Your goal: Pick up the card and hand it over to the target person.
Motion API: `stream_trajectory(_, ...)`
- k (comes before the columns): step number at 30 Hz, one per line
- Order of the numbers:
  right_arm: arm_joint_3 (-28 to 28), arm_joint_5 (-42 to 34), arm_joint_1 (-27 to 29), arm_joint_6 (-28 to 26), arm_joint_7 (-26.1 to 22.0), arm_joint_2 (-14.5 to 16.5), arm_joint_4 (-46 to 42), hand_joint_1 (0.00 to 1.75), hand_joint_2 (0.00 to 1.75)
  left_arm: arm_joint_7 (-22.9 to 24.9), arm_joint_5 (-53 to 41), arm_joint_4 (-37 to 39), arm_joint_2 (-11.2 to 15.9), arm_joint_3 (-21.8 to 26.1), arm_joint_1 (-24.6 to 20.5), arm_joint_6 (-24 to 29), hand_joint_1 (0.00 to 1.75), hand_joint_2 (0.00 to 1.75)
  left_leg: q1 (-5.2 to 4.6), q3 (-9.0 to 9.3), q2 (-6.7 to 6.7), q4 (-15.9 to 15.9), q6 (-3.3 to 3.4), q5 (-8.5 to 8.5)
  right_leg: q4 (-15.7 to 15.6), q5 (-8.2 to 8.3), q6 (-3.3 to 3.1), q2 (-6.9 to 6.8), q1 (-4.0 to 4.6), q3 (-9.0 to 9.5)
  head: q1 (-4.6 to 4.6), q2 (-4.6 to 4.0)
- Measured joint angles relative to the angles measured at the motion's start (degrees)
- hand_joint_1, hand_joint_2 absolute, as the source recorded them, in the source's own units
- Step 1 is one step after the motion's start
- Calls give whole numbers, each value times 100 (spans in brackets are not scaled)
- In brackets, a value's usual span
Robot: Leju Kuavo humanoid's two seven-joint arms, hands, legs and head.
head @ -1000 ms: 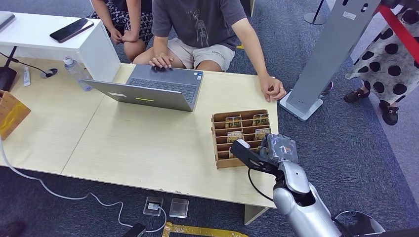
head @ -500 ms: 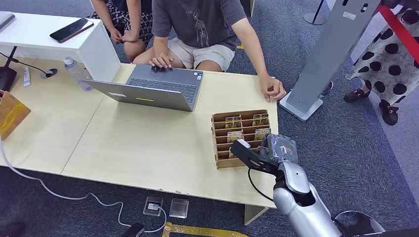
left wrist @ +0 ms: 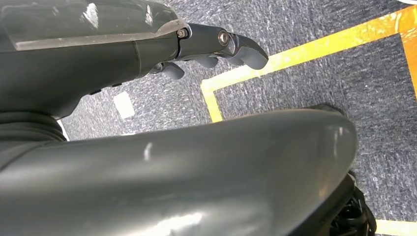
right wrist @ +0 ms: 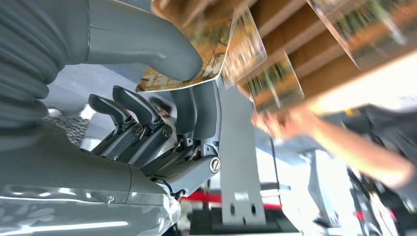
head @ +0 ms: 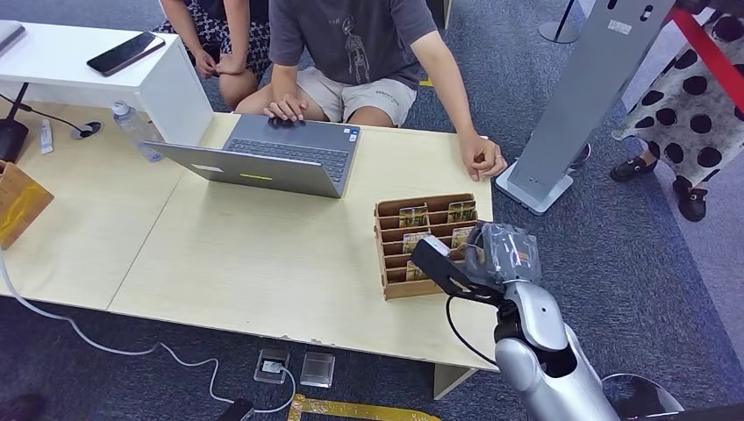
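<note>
Wooden rack [head: 395, 263] beside right hand [head: 500, 254]; wrist view shows thumb [right wrist: 147, 46] pinching card [right wrist: 196, 69].

My right hand [head: 498, 255] sits at the near right corner of the wooden card rack [head: 390, 250], thumb and fingers pinching a card [right wrist: 196, 64] just above its slots. Other cards [head: 437, 213] stand in the rows beyond, close by my fingertips. Past the rack's far side a person's hand [head: 485, 160] rests on the table edge [head: 289, 329], in my way if I go straight forward. To the rack's left, bare tabletop runs up to the open laptop [head: 272, 158]. To the rack's right, open carpet leads to a grey stand [head: 575, 110].
</note>
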Motion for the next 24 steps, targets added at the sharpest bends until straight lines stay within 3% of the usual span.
stream_trajectory(5,72,-58,25,135,-25,2,-230,175,175,-43,32,11,11,28,36,4,0,0,0,5,2,-6,0,1,-6,2,0,2,0,4,0,0)
stream_trajectory(8,168,-173,-111,186,-106,149,278,175,175,-17,11,3,23,-9,18,-9,0,0,1,12,7,-14,-1,3,-14,5,-2,6,2,10,0,0)
stream_trajectory(15,417,-421,-1052,-259,-718,817,2556,175,175,117,-142,-25,30,-206,-137,-69,0,0,2,17,34,-16,-3,5,-13,17,-3,34,2,8,0,0)
stream_trajectory(20,438,-458,-2129,-1080,-1294,1406,4563,175,175,266,-347,-31,-18,-408,-314,-153,0,0,1,21,51,-24,-4,13,-17,28,-5,51,2,7,0,0)
stream_trajectory(24,465,-521,-2780,-1215,-1531,1743,5631,175,175,352,-371,-4,-31,-431,-333,-153,0,0,-1,16,44,-12,-2,5,-1,17,-2,45,-1,5,0,0)
